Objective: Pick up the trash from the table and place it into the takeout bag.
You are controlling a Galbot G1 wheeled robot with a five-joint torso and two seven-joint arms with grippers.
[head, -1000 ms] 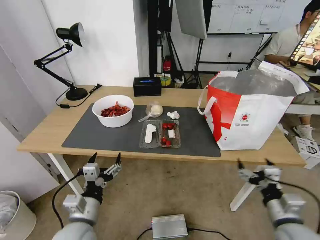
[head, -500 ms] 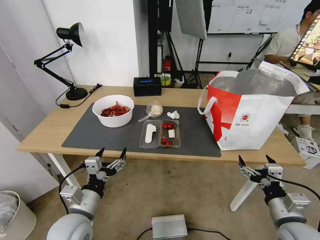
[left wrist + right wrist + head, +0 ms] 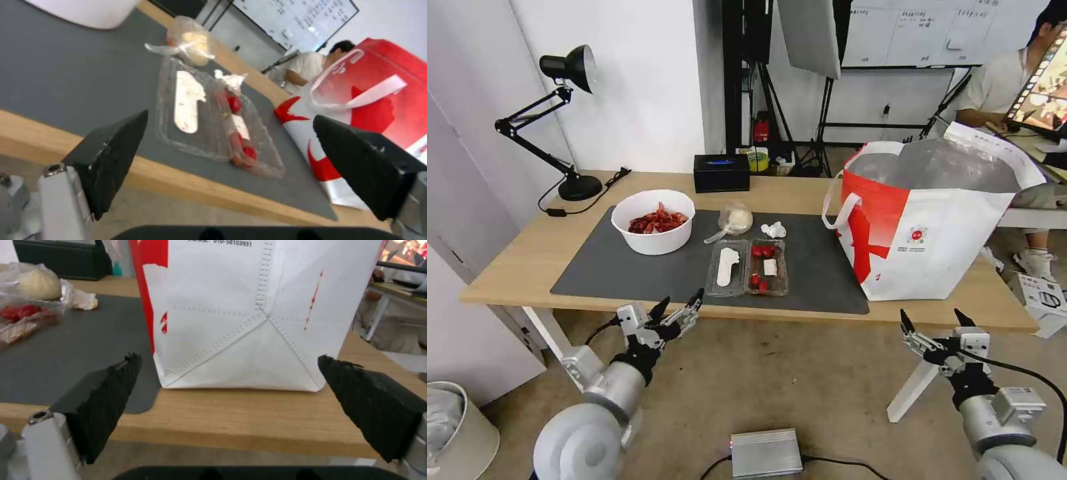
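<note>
The clamshell tray (image 3: 747,268) lies long axis across the table (image 3: 507,267); the left gripper (image 3: 679,308) and right gripper (image 3: 934,319) hang before its edge, jaws apart.

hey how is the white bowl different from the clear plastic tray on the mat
The white bowl is round, opaque and deep, heaped with red shells; the clear plastic tray is flat, see-through and rectangular, lying open with a few red scraps. The bowl sits farther back and left; the tray lies nearer the table's front edge. Both rest on the grey mat.
</note>
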